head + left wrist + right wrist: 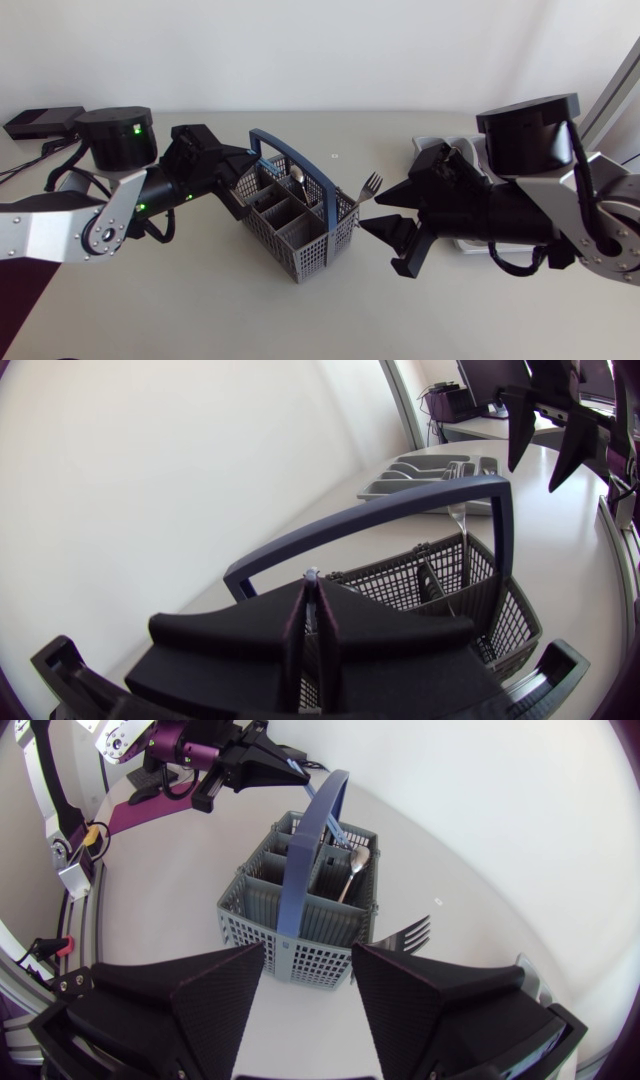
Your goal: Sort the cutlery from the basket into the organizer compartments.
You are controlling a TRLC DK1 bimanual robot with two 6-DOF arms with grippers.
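Directly ahead of spread right claw: basket, not touching.

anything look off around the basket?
The fork leans out over the end rim of the basket, tines up, toward the open right claw, while the spoon sits inside a compartment. The left claw is shut on a thin blue piece I can't identify. Nothing spilled or damaged in view.

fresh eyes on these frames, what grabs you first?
The grey basket with its blue handle stands mid-table, a fork and a spoon sticking up out of it. The left gripper is shut at its rim, while the right gripper gapes open beside the fork, the organizer half hidden behind that arm.
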